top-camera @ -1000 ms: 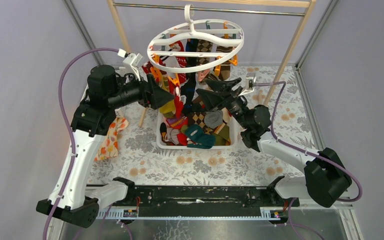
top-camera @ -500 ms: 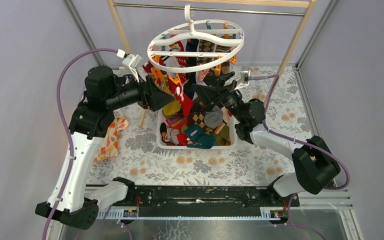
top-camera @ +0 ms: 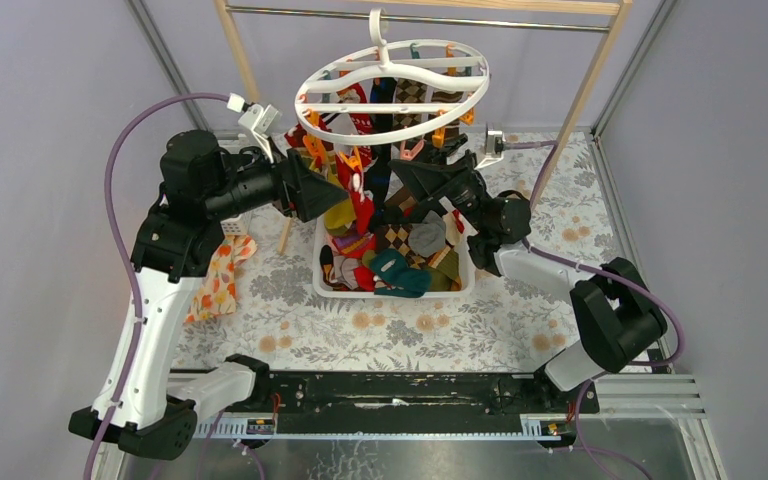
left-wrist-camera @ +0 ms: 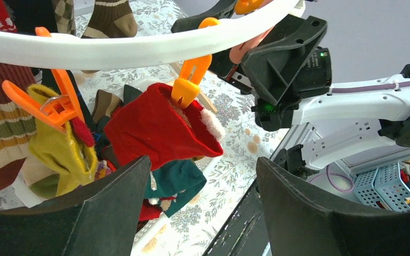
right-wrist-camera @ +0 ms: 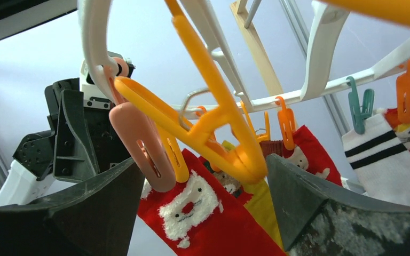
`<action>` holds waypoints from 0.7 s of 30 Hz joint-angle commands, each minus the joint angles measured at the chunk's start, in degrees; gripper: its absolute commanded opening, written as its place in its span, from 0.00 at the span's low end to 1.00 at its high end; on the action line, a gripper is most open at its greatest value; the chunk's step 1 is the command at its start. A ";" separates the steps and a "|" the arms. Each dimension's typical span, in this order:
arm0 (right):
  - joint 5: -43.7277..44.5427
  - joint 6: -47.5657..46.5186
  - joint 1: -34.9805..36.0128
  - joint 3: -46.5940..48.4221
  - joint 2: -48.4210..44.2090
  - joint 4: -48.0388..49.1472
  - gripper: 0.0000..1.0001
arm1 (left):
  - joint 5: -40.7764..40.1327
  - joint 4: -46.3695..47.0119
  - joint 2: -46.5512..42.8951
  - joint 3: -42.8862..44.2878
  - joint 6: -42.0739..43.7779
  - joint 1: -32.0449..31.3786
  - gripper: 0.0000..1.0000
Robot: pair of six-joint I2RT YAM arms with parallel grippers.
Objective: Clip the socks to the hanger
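The white oval hanger (top-camera: 390, 105) hangs from the metal bar, with several socks clipped under it. A red Santa sock (left-wrist-camera: 155, 128) hangs from an orange clip (left-wrist-camera: 189, 88) just above my open, empty left gripper (left-wrist-camera: 203, 165), which sits at the hanger's left side (top-camera: 343, 195). My right gripper (top-camera: 402, 178) is open under the hanger's right part. In the right wrist view its jaws (right-wrist-camera: 203, 160) stand on either side of an orange clip (right-wrist-camera: 213, 122) and a pink clip (right-wrist-camera: 141, 144), with the Santa sock (right-wrist-camera: 203, 213) behind them. More socks (top-camera: 400, 270) lie in a white basket (top-camera: 400, 293).
A wooden-framed rail (top-camera: 580, 100) carries the hanger. An orange-flowered cloth (top-camera: 220, 275) lies left of the basket. A mustard sock (left-wrist-camera: 64, 149) and a striped sock (left-wrist-camera: 0, 133) hang close to my left gripper. Blue baskets (left-wrist-camera: 389, 181) stand off the table.
My right gripper has risen and moved left, up among the hanger's clips. My left gripper has edged slightly left and up. The hanger has barely moved.
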 commanded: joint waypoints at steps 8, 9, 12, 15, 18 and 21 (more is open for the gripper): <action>-0.76 3.43 -0.36 -0.29 -0.39 9.99 0.81 | 0.52 1.00 -0.08 3.14 0.65 -0.40 0.80; -0.80 3.19 -0.30 -0.19 -0.37 9.99 0.81 | 0.55 0.95 -0.06 3.23 0.66 -0.40 0.80; -0.60 2.34 -0.67 0.01 -0.19 9.90 0.90 | 0.58 0.76 0.03 3.49 0.74 -0.40 0.80; -1.29 1.48 -1.59 -0.03 0.18 8.96 0.97 | 0.57 0.57 -0.13 3.69 1.05 -0.39 0.81; -1.70 0.91 -2.32 -0.40 0.46 9.19 0.97 | 0.70 0.36 -0.16 3.87 1.10 -0.36 0.81; -3.16 1.17 -3.27 0.59 1.14 9.03 0.97 | 0.70 -0.24 0.22 4.74 1.27 -0.40 0.81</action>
